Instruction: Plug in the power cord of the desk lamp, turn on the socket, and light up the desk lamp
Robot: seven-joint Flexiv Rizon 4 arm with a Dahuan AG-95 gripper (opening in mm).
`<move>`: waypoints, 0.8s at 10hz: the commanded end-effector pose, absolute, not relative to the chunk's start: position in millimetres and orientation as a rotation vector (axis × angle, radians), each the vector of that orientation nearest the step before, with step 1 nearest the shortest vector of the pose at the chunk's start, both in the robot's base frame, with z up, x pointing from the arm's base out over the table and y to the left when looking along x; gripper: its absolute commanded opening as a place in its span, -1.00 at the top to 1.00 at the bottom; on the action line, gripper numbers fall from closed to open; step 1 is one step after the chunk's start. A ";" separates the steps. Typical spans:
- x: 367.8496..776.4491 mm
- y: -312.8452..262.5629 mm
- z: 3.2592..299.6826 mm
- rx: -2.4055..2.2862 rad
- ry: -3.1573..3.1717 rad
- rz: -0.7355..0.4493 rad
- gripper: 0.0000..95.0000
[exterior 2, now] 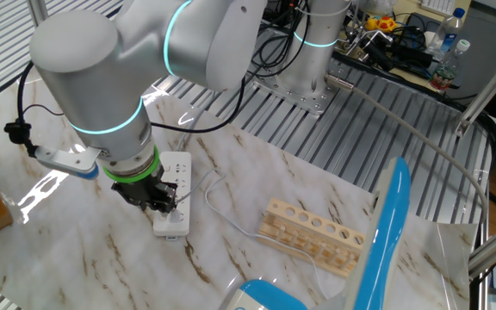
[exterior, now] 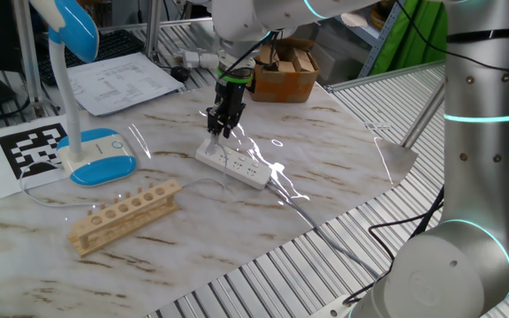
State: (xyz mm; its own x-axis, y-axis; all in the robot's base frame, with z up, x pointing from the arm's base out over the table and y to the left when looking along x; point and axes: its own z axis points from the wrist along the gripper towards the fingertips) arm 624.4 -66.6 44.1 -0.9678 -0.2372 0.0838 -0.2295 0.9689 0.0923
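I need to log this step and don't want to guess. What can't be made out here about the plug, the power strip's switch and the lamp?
- Plug: in both views the gripper hides whether it is seated in the power strip.
- Switch: too small in one fixed view; in the other fixed view the arm covers much of the strip.
- Desk lamp: head cut off by the top edge in one view, blurred close-up in the other, so lit or unlit is unclear.
- Power cord: its plug end is hidden.

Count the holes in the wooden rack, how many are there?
6, in one row along the top of the rack, running end to end. It lies between the lamp and the table's near edge.
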 end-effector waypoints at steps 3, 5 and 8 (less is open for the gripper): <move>627.8 -67.8 43.3 0.358 -3.030 -0.106 0.20; 628.0 -67.5 40.6 0.354 -3.033 -0.102 0.20; 628.3 -67.6 39.4 0.343 -3.035 -0.097 0.20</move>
State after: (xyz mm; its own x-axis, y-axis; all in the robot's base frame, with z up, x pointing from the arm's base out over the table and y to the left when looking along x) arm 627.6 -67.6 39.2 -0.9711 -0.2258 0.0769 -0.2204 0.9727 0.0723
